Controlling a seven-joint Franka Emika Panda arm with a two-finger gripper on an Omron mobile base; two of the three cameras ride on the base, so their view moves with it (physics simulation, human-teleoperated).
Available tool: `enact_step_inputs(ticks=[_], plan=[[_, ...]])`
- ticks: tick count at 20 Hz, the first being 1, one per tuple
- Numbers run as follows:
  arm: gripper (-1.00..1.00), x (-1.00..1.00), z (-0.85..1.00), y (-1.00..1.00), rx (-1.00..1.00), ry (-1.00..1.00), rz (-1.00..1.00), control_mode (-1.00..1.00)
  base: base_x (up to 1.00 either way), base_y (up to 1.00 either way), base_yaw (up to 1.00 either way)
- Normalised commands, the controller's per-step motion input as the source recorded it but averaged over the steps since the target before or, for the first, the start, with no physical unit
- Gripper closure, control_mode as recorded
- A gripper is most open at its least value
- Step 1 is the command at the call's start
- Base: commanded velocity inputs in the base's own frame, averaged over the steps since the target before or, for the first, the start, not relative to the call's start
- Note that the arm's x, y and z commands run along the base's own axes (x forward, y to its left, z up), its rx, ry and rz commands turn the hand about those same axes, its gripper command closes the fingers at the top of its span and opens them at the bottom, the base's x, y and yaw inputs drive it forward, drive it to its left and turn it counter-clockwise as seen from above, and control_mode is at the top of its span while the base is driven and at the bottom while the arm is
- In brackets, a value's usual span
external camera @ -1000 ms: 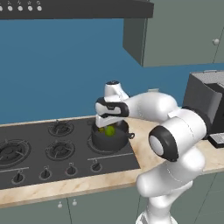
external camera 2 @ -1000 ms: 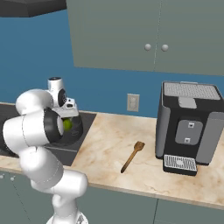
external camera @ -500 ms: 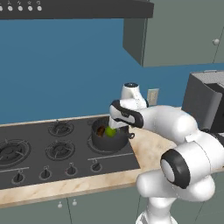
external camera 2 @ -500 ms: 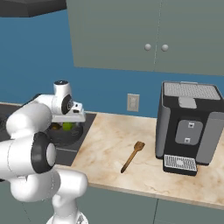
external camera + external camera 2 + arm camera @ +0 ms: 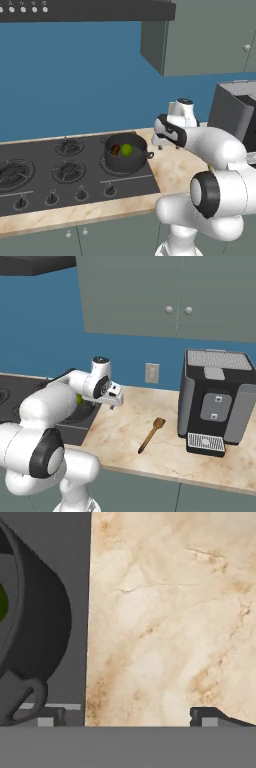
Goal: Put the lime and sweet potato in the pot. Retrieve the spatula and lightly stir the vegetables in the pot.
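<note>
In the left base view the arm reaches forward over the bench [image 5: 175, 175], its tool [image 5: 161, 146] pointing down just right of the pot [image 5: 125, 155], which sits on the stove [image 5: 55, 175] holding the lime [image 5: 126, 149] and sweet potato [image 5: 115, 149]. In the right base view the tool [image 5: 114, 403] hangs over bare bench [image 5: 125, 431] between pot and spatula [image 5: 151, 434], which lies apart near the coffee machine [image 5: 215, 401]. In the hand view the fingers [image 5: 207, 714] stand wide apart, empty, over bench [image 5: 170, 612] beside the pot [image 5: 45, 627].
</note>
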Motion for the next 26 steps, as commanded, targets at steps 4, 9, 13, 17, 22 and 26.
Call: enact_step_inputs(ticks=[4, 9, 13, 17, 22, 26], plan=[[-1.00, -0.13, -0.12, -1.00, 0.05, 0.10, -0.24, -1.00, 0.00, 0.00, 0.00], [-1.00, -0.11, -0.02, -0.73, -0.01, 0.23, -0.28, -1.00, 0.00, 0.00, 0.00], [-1.00, -0.38, -0.10, -0.65, 0.00, 0.19, -0.31, -1.00, 0.00, 0.00, 0.00], [-1.00, -0.83, -0.34, -0.81, 0.02, 0.02, -0.17, -1.00, 0.00, 0.00, 0.00], [-1.00, -0.63, -0.33, -0.36, 0.02, -0.01, -0.02, -1.00, 0.00, 0.00, 0.00], [-1.00, -0.04, -0.26, 0.00, -0.02, 0.01, 0.07, -1.00, 0.00, 0.00, 0.00]])
